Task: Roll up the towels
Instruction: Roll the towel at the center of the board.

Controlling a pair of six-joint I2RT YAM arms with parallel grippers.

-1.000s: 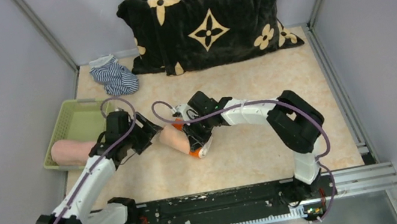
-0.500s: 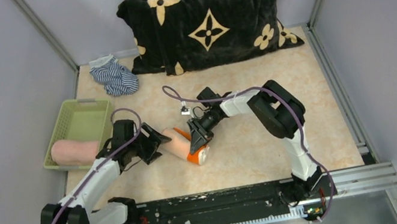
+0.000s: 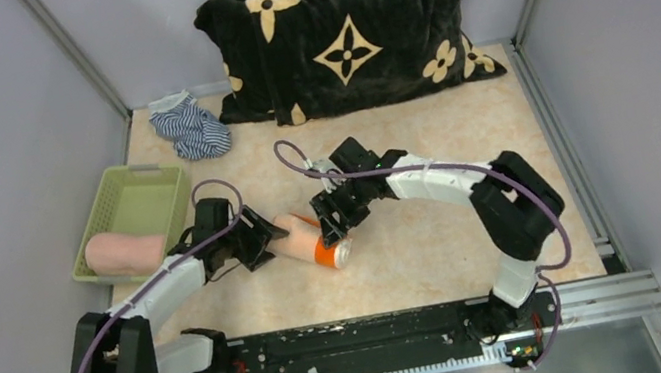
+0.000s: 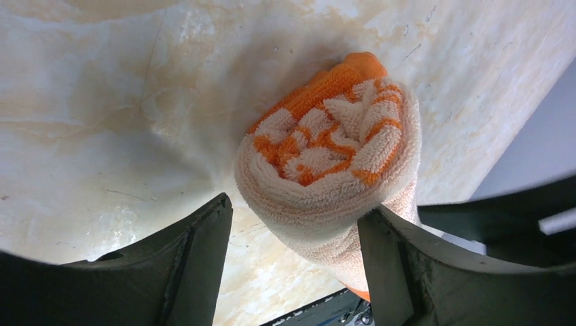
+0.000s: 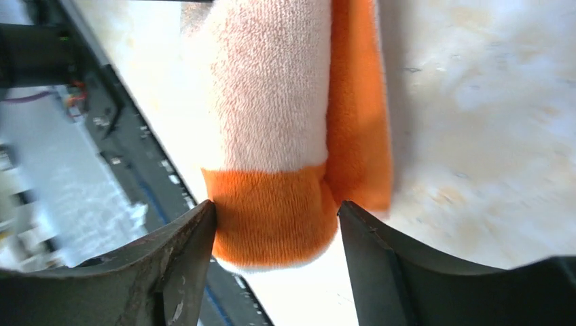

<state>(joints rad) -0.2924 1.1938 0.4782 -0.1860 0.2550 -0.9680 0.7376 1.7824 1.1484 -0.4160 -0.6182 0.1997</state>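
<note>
- At 6 o'clock, a black rail (image 3: 352, 340) runs along the near edge of the table (image 3: 439, 254) and carries both arm bases.
- Bare marbled tabletop lies between the rail and the arms. More of it stretches to the metal track at 3 o'clock.
- The orange towel (image 3: 300, 240) is rolled up just left of the table's centre. It lies slantwise from 10 to 4 o'clock, with its solid orange end towards 4 o'clock.
- The left gripper (image 4: 297, 207) reaches in low from 8 o'clock. Its jaws are apart and straddle the roll's spiral end.
- The right gripper (image 5: 277, 207) comes over from 2 o'clock. Its jaws are spread on either side of the orange end, close against it without squashing it.
- At 9 o'clock, a pale green basket (image 3: 144, 199) sits against the left wall. The pink towel (image 3: 123, 254) lies rolled across its near end.
- At 11 o'clock, a crumpled blue-and-white striped cloth (image 3: 190, 129) lies well apart from both arms.
- At 12 o'clock, a big black cushion (image 3: 342, 37) with cream flowers is propped against the back wall, just beside the striped cloth.
</note>
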